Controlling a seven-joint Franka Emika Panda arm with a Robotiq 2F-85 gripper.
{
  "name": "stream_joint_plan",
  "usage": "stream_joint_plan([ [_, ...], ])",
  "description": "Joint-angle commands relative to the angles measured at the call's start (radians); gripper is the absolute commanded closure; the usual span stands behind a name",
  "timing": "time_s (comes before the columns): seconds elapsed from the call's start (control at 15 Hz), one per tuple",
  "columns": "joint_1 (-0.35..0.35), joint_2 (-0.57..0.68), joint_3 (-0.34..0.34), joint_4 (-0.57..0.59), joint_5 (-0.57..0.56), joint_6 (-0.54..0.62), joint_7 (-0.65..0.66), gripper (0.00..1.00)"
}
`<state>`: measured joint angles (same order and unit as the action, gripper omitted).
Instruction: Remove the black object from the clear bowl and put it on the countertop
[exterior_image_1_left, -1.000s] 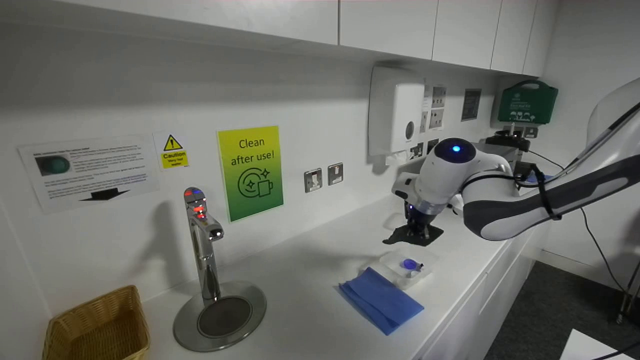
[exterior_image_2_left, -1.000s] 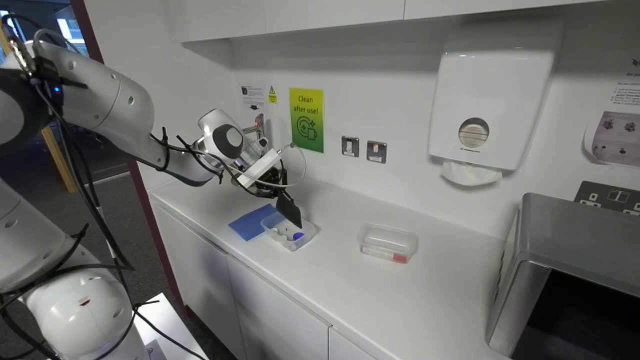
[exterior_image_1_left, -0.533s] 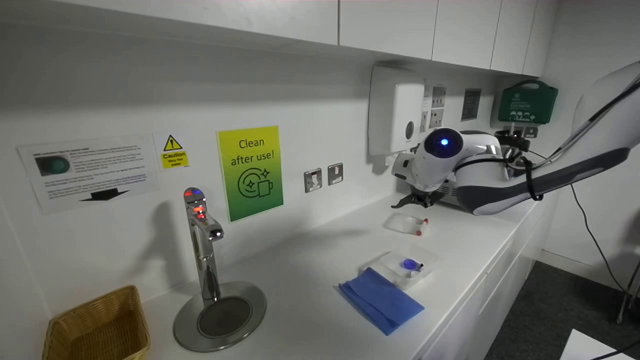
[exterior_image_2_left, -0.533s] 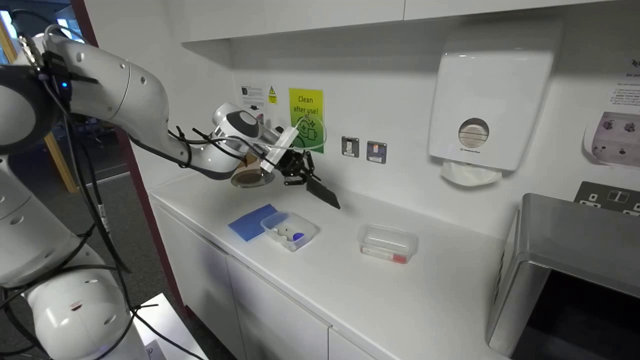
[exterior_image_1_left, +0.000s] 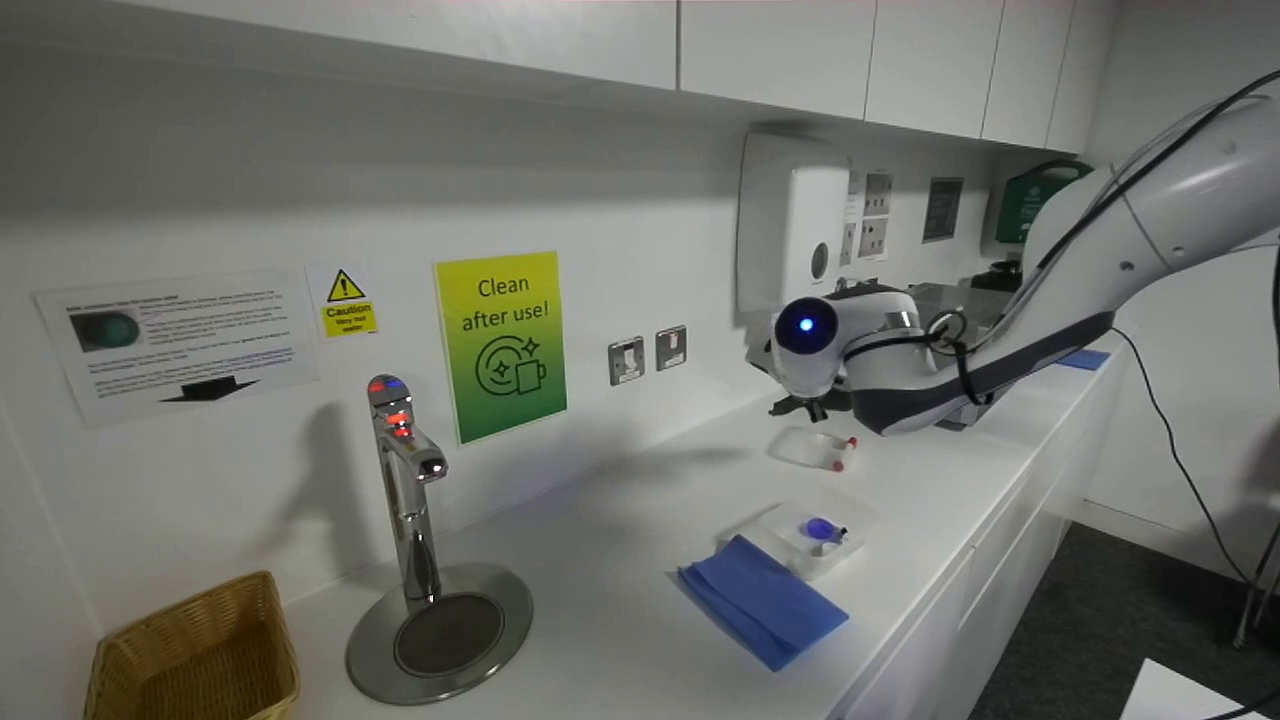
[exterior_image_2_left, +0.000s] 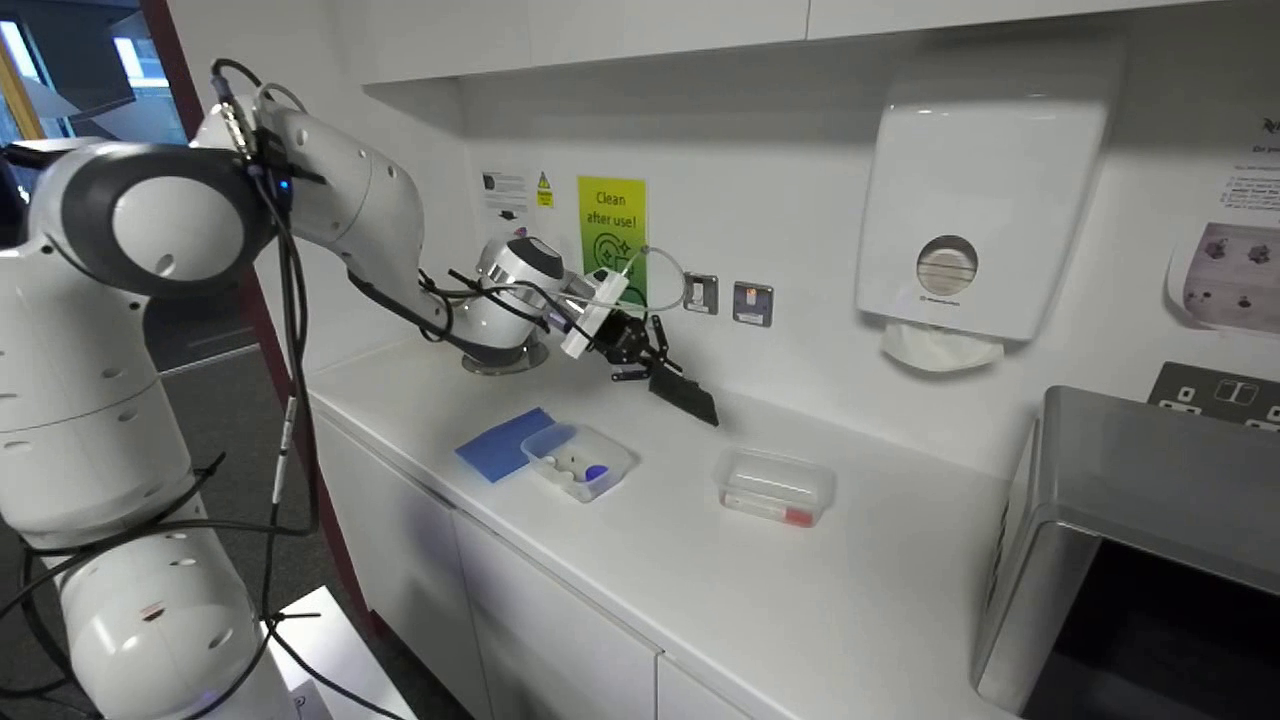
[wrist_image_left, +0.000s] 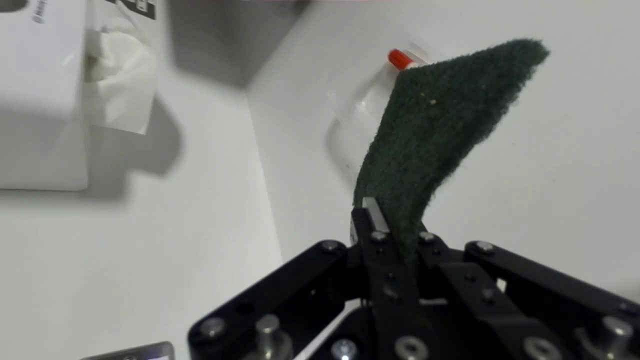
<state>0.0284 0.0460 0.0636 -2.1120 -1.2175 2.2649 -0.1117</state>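
Note:
The black object is a thin dark scouring pad (wrist_image_left: 435, 115), greenish black in the wrist view. My gripper (wrist_image_left: 397, 220) is shut on one end of it, and the rest sticks out past the fingertips. In an exterior view the pad (exterior_image_2_left: 682, 392) hangs tilted down above the white countertop (exterior_image_2_left: 850, 600), near the back wall, apart from the surface. A clear container (exterior_image_2_left: 622, 462) with a blue cap and small white pieces stands to the left. Another clear container (exterior_image_2_left: 775, 468) with red-capped pens stands to the right. In an exterior view the gripper (exterior_image_1_left: 815, 405) is partly hidden by the arm.
A folded blue cloth (exterior_image_2_left: 500, 445) lies against the left container. A grey microwave (exterior_image_2_left: 1150, 480) stands at the right. A paper towel dispenser (exterior_image_2_left: 990, 190) hangs on the wall. A tap (exterior_image_1_left: 405, 490) and a wicker basket (exterior_image_1_left: 200, 650) stand at the far end.
The gripper has carried the pad from above the container with the blue cap towards the back wall, over the counter between the two containers. The pad stays held.

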Motion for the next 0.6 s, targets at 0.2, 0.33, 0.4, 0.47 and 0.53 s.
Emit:
stream_joint_plan([
  [0.2,0.04,0.146,0.028,0.114,0.243,0.03,0.054,0.99],
  [0.33,0.051,0.162,0.029,0.12,0.266,0.043,0.08,0.7],
  [0.4,0.053,0.165,0.028,0.122,0.277,0.051,0.087,0.69],
  [0.47,0.055,0.164,0.027,0.116,0.288,0.061,0.093,0.62],
  [0.53,0.055,0.158,0.026,0.105,0.295,0.073,0.097,0.54],
])
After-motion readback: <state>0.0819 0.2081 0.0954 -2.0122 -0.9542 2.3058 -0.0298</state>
